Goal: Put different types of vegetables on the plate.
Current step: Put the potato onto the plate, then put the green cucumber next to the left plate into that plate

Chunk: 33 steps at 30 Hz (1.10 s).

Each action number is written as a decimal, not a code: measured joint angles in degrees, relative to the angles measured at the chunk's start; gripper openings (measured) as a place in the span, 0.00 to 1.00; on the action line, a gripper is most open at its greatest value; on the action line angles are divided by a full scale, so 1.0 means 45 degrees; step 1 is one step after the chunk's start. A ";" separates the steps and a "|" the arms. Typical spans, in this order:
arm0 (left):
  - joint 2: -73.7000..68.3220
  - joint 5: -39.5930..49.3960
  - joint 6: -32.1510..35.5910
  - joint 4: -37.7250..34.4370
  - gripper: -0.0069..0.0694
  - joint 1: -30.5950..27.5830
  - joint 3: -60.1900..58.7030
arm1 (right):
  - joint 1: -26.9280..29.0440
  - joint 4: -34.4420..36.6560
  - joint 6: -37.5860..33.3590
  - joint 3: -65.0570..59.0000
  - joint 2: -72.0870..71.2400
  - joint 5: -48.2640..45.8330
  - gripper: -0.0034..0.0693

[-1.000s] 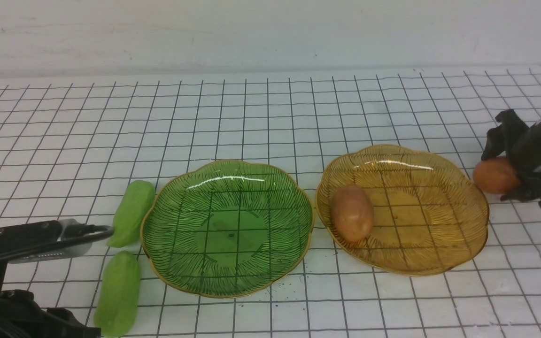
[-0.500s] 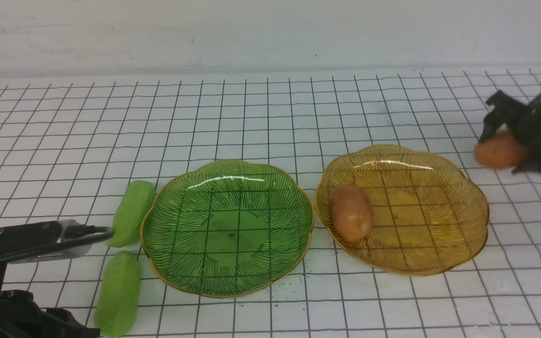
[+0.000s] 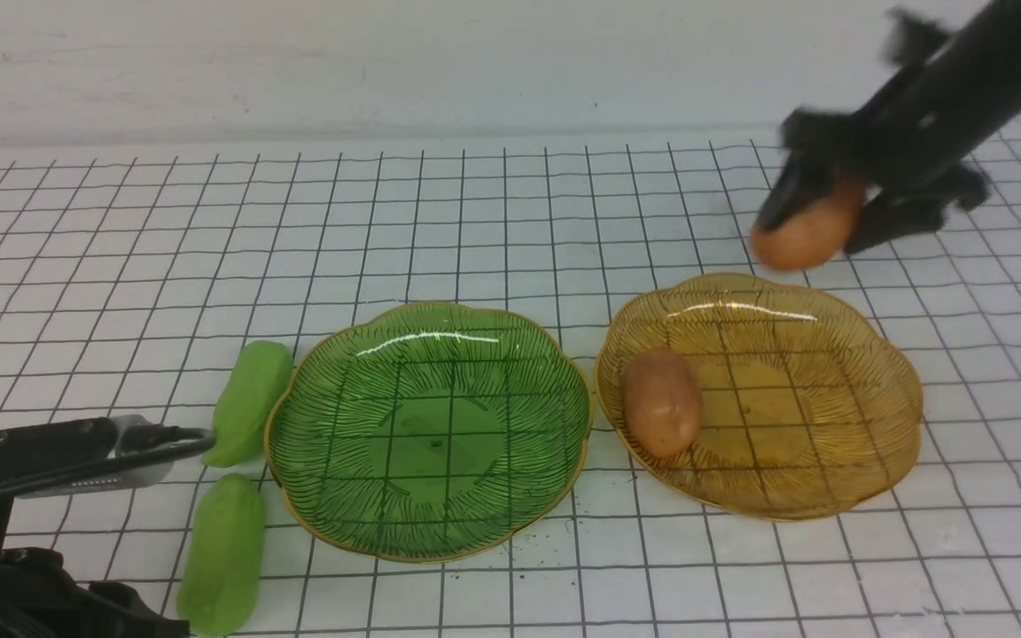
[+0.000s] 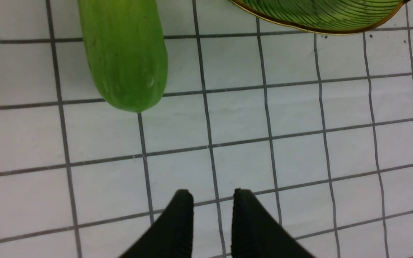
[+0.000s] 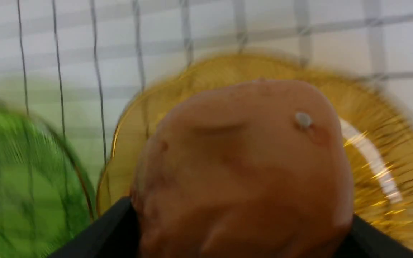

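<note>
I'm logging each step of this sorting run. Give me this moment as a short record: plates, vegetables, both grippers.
right gripper: shut on a lifted orange-brown oval potato, near the amber ribbed glass plate at its far side
amber plate: second potato lies at its left side
green ribbed glass plate: holds nothing
light-green toy cucumbers: far cucumber and near cucumber, on the gridded table, left of the green plate
left gripper: slightly open, empty, by the near cucumber

A lab bench: grid-marked tabletop [image 3: 510, 221] before bare wall [image 3: 475, 62].
</note>
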State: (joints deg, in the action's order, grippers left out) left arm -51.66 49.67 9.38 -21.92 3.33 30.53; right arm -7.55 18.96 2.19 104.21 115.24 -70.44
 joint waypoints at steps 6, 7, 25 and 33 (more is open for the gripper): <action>0.0000 -0.0011 -0.0012 0.0000 0.36 0.0000 0.0000 | -0.2620 -0.4213 0.0238 -0.1578 0.0000 -0.0064 0.80; 0.0000 -0.0044 -0.0012 0.0000 0.37 0.0000 0.0000 | -0.2737 -0.4438 0.0264 -0.1638 0.0000 -0.0064 0.80; 0.0000 -0.0952 -0.0216 -0.0012 0.48 0.0000 0.0000 | -0.3962 -0.5015 0.1075 -0.2022 -0.0949 -0.0041 1.00; -0.0053 -0.2051 -0.1133 0.0119 0.49 0.0000 0.0000 | -0.3962 -0.3990 0.1075 -0.3436 -0.4665 -0.0068 0.90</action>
State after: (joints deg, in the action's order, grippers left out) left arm -51.90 40.45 4.28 -21.39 3.33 30.53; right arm -25.38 1.00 7.02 88.75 94.24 -70.74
